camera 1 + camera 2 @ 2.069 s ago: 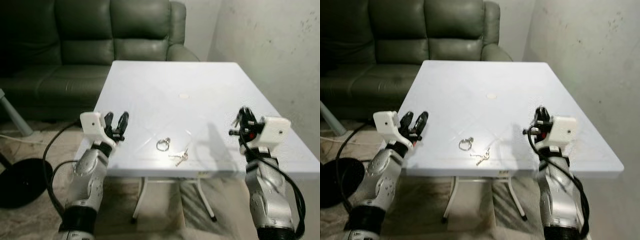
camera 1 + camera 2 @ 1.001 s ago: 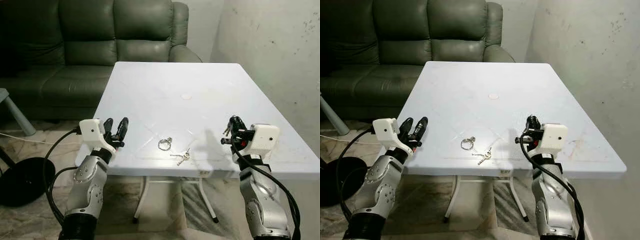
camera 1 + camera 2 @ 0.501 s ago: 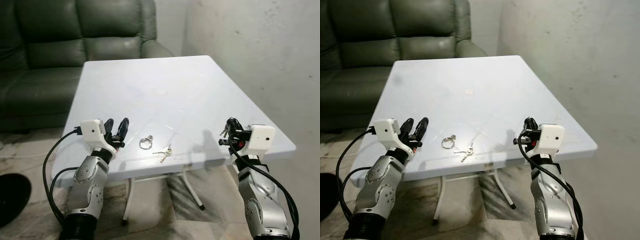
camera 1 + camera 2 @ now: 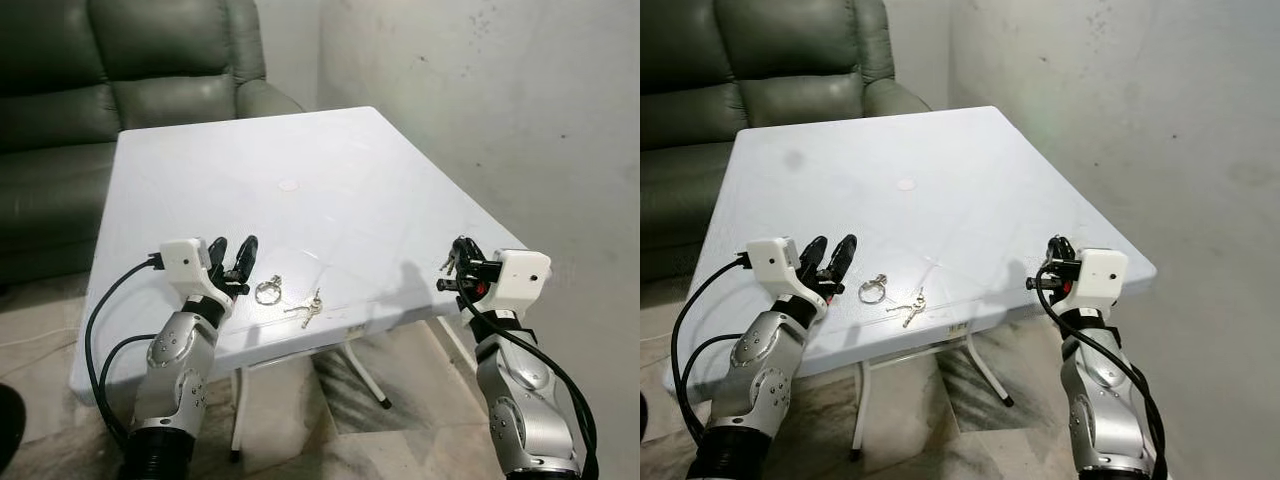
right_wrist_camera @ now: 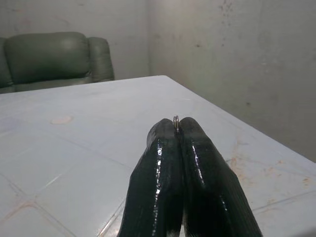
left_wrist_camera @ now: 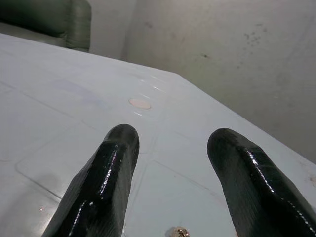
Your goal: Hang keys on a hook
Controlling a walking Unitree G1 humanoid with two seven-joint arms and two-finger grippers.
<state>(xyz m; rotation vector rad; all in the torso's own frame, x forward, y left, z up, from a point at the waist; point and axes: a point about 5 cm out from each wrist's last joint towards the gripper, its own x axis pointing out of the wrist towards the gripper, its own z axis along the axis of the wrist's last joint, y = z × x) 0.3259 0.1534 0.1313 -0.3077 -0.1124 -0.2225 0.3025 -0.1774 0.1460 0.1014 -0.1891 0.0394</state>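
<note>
On the worktop (image 4: 340, 170), a key ring (image 4: 267, 291) lies just right of the left pincer (image 4: 232, 262) with loose keys (image 4: 308, 309) just to the right of it, both well left of the right pincer (image 4: 458, 262) at the worktop's right corner, and a sofa (image 4: 130, 80) stands behind.

White table (image 4: 330, 170) surface lay mostly bare toward far edge and far corners. Key ring (image 4: 267, 291) and loose keys (image 4: 306, 310) sat near near edge, between both arms. Green sofa (image 4: 120, 60) crowded far-left corner. Wall (image 4: 500, 100) ran close along right edge. Floor gap lay open beyond near-right corner.
</note>
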